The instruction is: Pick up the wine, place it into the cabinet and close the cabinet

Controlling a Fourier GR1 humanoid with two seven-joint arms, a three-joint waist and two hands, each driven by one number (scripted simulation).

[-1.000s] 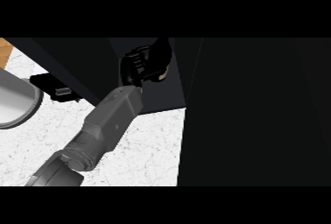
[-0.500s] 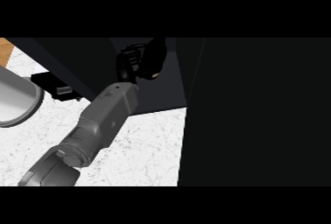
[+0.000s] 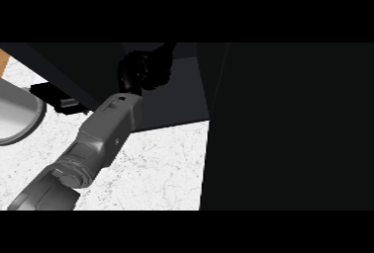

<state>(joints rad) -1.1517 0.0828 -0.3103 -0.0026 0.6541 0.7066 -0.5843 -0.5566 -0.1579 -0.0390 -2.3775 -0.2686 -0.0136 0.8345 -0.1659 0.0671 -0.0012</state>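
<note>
Head view: black left hand point(image 3: 143, 72) reaches into the far dark cabinet point(image 3: 179, 106), presumably shelving unseen wine; whether it is clamped, I cannot tell.

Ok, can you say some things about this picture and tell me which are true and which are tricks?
1. A grey forearm comes up from the lower left, with the left hand at the dark cabinet. True.
2. Both hands show. False: only the left hand shows.
3. The counter is white with little speckles. True.
4. The grey round thing is at the right edge. False: the grey round thing is at the left edge.
5. A big dark panel fills the right side. True.
6. A wine bottle stands on the white counter. False: no bottle shows there.
</note>
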